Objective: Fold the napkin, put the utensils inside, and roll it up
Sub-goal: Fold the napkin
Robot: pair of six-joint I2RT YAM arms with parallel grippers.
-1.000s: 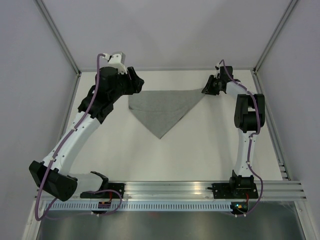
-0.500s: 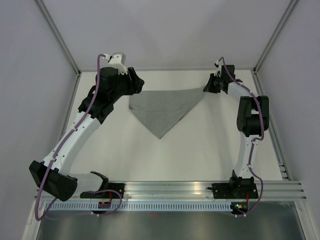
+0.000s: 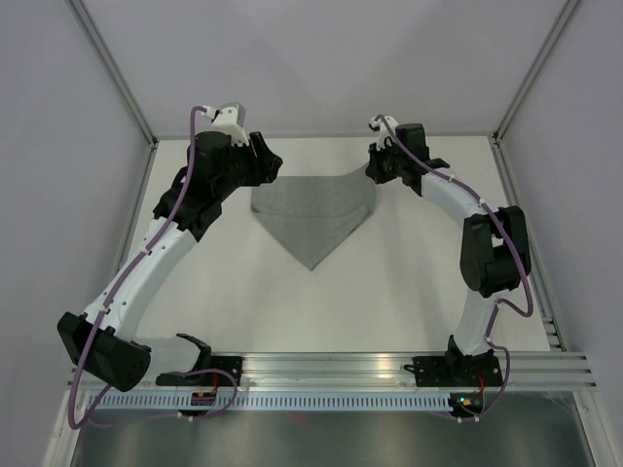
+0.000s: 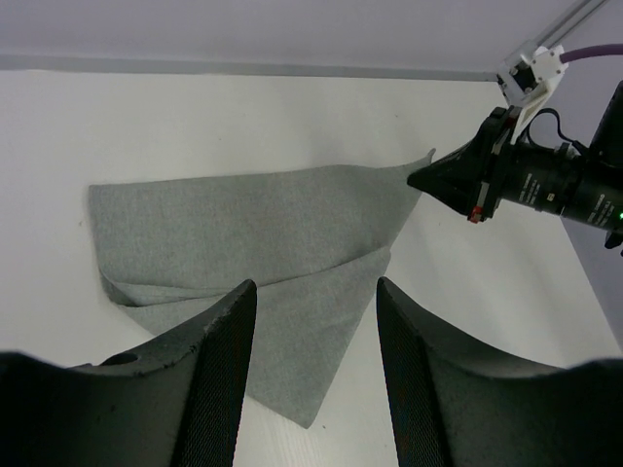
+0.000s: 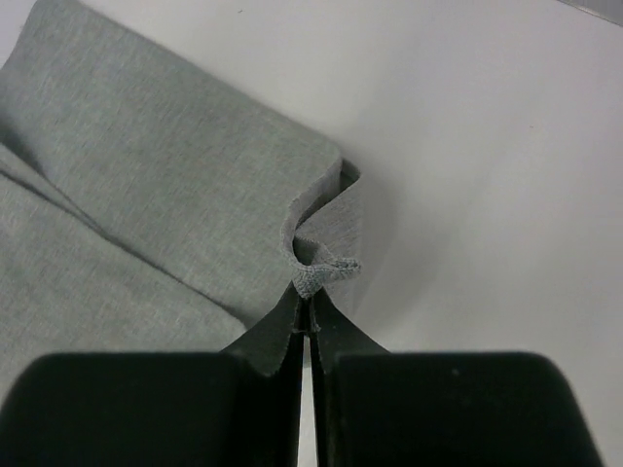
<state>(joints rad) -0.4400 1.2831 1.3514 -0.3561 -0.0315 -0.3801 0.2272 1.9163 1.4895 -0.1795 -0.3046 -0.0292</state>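
Pinching a corner of the grey napkin, upper centre of the overhead frame, the right claw is clamped tight; the left claw hovers half-open, empty. Best carry that corner low across the counter so the fold lands flat.

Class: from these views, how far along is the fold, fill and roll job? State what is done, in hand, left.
Done: the plain grey fabric napkin lies folded into a rough triangle on the white table. In hand: the right gripper is shut on its far right corner; the left gripper hangs open over its left end. Left: no utensils are in view, and nothing is rolled.
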